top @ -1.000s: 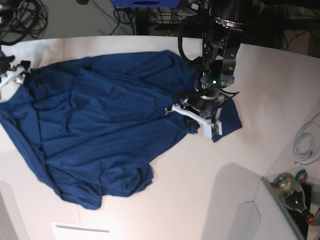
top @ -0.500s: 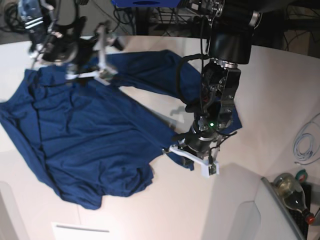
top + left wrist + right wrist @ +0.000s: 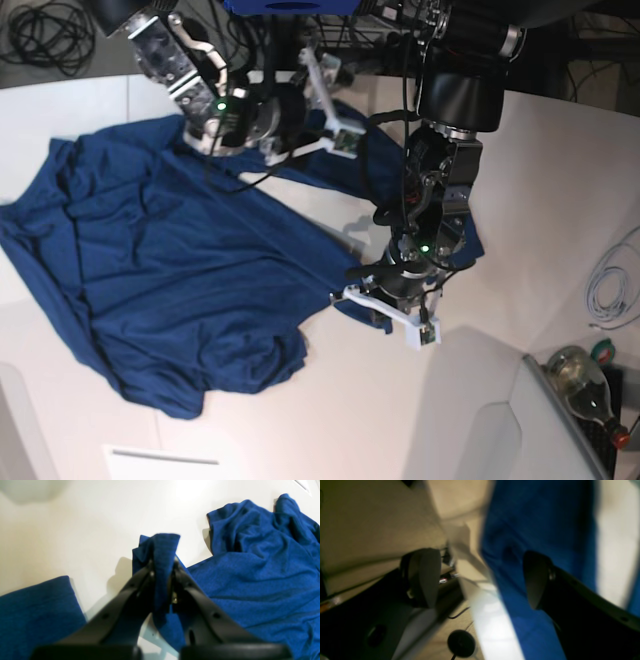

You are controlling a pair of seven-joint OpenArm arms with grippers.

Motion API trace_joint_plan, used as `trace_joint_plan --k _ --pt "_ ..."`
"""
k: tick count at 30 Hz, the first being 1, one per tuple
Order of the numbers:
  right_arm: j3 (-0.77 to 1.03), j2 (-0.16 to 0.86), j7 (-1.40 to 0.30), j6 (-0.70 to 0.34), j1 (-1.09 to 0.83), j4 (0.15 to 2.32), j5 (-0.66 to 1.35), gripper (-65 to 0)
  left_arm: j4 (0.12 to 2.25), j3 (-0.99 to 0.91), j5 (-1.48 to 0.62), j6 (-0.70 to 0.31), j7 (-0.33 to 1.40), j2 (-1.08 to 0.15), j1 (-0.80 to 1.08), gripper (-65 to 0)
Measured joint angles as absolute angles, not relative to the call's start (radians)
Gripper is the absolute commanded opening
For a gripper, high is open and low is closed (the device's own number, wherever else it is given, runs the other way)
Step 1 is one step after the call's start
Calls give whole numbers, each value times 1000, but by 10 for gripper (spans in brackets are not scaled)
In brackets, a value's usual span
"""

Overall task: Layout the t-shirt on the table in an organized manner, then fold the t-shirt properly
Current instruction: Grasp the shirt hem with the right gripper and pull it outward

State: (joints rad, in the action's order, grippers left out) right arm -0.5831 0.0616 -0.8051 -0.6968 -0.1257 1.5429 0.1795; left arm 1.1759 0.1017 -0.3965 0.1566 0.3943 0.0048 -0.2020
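Since the earlier pictures the right arm has swept in from the table's left edge to its far edge, and now its gripper (image 3: 325,100) hangs over the upper part of the plain dark navy blue soft-fabric t-shirt (image 3: 180,270). Meanwhile the left gripper (image 3: 385,305) has dragged its pinch of cloth toward the near edge, opening a bare wedge of the large white smooth table (image 3: 330,400) between the shirt's body and a strip of cloth running along the far edge.

The left jaws are clamped together on a bunched fold of the t-shirt (image 3: 163,562) — the wrist view shows cloth squeezed between them and lifted a little off the table (image 3: 75,530). The right jaws stand wide apart with nothing between them; in that blurred wrist view, one pad (image 3: 536,577) lies over blue cloth (image 3: 540,517).

The shirt is spread across the left and middle of the table, rumpled, with a bunched corner near the front. The step in hand looks like the laying-out, not yet the folding. The next move probably calls for the right jaws to close on the far strip — so both arms can pull the cloth flat.
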Motion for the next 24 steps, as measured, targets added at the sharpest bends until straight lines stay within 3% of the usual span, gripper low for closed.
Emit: trace_joint_plan --k 5,14,16,20,21,24 --pt "-595 2 -788 -697 -76 1430 181 -177 1175 101 -397 157 394 2 -202 -650" --pt "-592 2 -632 -697 -22 1239 194 -195 1175 105 -397 157 400 -12 -199 -650" --pt "-591 -1 -592 -697 -11 1199 202 -284 1175 100 -397 157 400 -15 -199 -650" --pt "-591 2 -526 -697 -12 1140 206 -606 1175 102 -397 157 402 -23 -199 -650" --pt "-591 10 -520 -696 -15 1138 208 -650 1175 101 -397 157 400 -23 -199 -650" --pt "-591 46 -512 -698 -25 1161 218 -641 1175 101 -397 157 400 -23 -197 -650"
